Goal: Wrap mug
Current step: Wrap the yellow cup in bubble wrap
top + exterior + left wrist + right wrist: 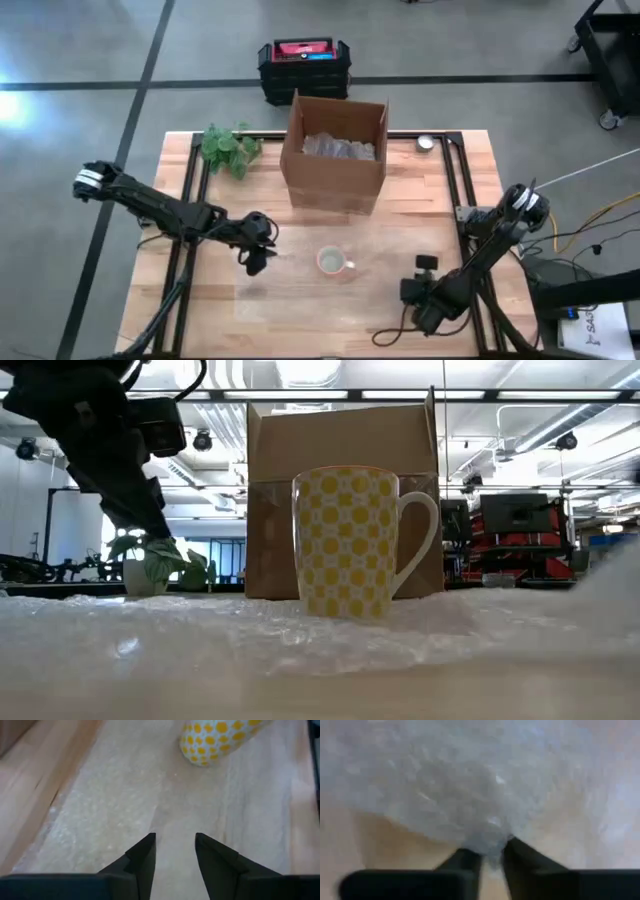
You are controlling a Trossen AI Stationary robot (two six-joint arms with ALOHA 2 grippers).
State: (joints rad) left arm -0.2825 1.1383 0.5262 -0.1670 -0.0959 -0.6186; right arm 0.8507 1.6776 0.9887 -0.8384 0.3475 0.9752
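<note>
Mug point(333, 262) stands upright near table centre on a sheet of bubble wrap point(300, 290); yellow dot pattern, handle toward 3 o'clock in the high view.

Nearest the front edge: right gripper point(417, 290) sits low at the sheet's right border, at about 4 o'clock from the mug, well apart from it. Right wrist view shows its fingers point(467, 862) closed down on a bunched edge of the bubble wrap point(470, 795), plastic pinched between the tips. Mug not seen in that view.

Next back: left gripper point(262, 243) hovers over the sheet's left part, at about 10 o'clock from the mug, near but not touching. Left wrist view: fingers point(145, 855) spread with a clear gap, nothing between them; mug base point(220, 740) lies ahead of the tips, bubble wrap point(125, 795) below.

Low view: mug point(355, 540) in front of the cardboard box point(340, 490); left arm's gripper at upper left.

Farther back: cardboard box point(335, 150), open top, at 12 o'clock from the mug, holding clear wrap. Green plant point(230, 148) at 10–11 o'clock near the back left of the table point(470, 170). Beyond the table, a black and red case point(303, 65) on the floor.
</note>
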